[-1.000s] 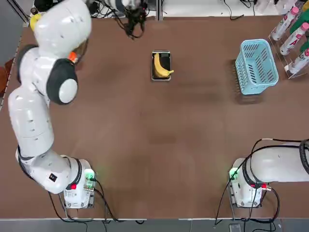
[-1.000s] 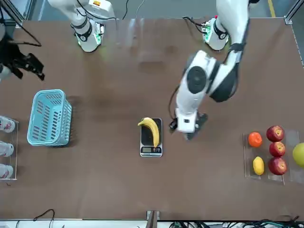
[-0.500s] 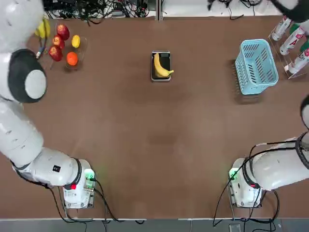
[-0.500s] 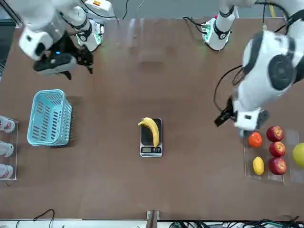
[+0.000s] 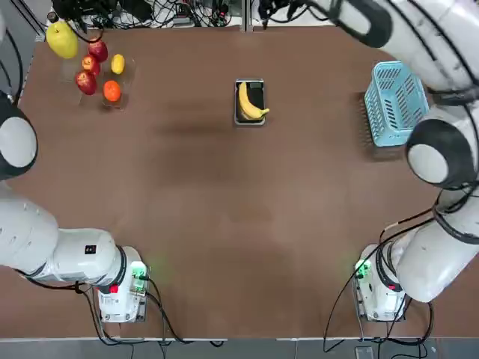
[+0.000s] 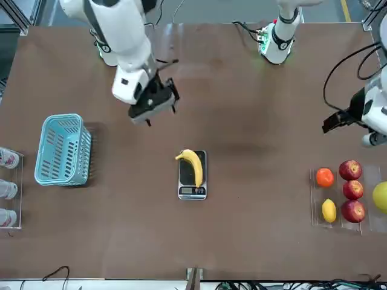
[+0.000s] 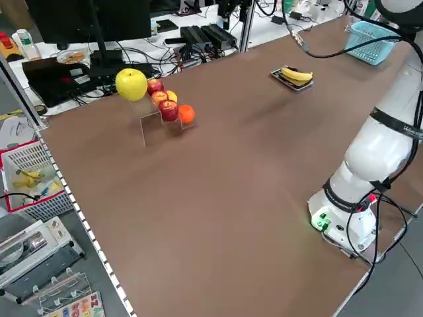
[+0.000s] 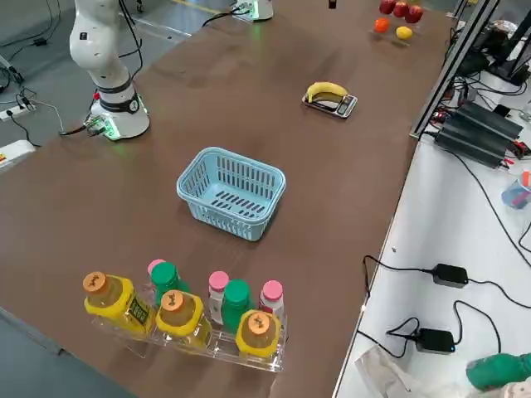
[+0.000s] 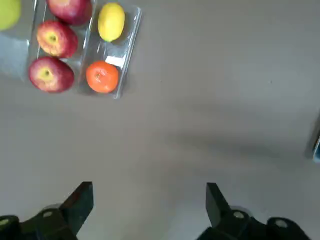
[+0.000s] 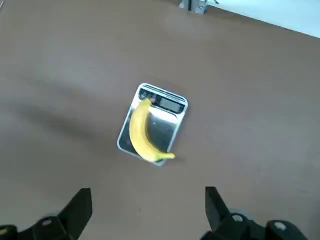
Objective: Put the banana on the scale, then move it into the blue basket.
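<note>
My 2 grippers are both empty. The right gripper point(image 10: 149, 212) has its 2 fingers spread wide and hangs above the table, apart from the scale, between it and my own base side. The left gripper point(image 9: 150, 212) is also released, and it is near the fruit tray point(image 9: 117, 60), well apart from the banana.

The banana point(image 6: 192, 167) lies on the scale point(image 6: 192, 192), along its length and a little diagonal, and 1 end reaches over the edge. The blue basket point(image 6: 62, 150) stands upright on my right side, with nothing in it that I can see. So I judge that the weighing half is done, and the carrying half remains, most likely for my right gripper.

From here, some things can go wrong. If I come down too low, my fingertips can hit the scale and push it away, because the fruit lies directly on the plate. If I close off the middle, the curved banana may roll or turn, and then slip during the lift. Too strong a squeeze may bruise it. If I carry it too low, it can knock the basket's rim, and the basket may slide or the banana may fall outside.
</note>
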Controlling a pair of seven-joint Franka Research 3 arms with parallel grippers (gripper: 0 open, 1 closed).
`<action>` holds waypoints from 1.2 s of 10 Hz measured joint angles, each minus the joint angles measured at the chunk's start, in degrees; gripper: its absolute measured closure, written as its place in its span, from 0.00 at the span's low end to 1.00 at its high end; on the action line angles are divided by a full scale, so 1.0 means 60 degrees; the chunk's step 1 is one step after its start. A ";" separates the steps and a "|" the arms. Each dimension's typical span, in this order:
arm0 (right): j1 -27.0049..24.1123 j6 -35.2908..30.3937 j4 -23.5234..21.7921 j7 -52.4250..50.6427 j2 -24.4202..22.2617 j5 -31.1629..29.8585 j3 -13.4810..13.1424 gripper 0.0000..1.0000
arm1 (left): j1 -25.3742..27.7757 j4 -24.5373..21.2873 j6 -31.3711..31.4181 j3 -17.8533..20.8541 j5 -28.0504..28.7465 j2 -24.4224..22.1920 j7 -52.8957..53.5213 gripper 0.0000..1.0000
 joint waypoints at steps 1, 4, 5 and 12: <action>0.0287 0.0436 0.0107 0.0000 0.0565 -0.0157 -0.0020 0.00 | -0.0011 0.0059 0.0025 0.0144 0.0003 -0.0114 0.1093 0.00; 0.0881 0.1024 0.0193 0.0024 0.1860 -0.0949 -0.0059 0.00 | -0.0231 0.0863 -0.0399 0.0187 -0.0001 -0.0287 0.2122 0.00; 0.0933 0.1400 0.0152 0.0024 0.2085 -0.1108 -0.0063 0.00 | -0.0358 0.1028 -0.0521 0.0162 -0.0001 -0.0291 0.1772 0.00; 0.1344 0.4057 -0.0583 0.0245 0.3527 -0.1497 -0.0102 0.00 | -0.0476 0.1084 -0.0677 -0.0104 -0.0008 -0.0264 0.0751 0.00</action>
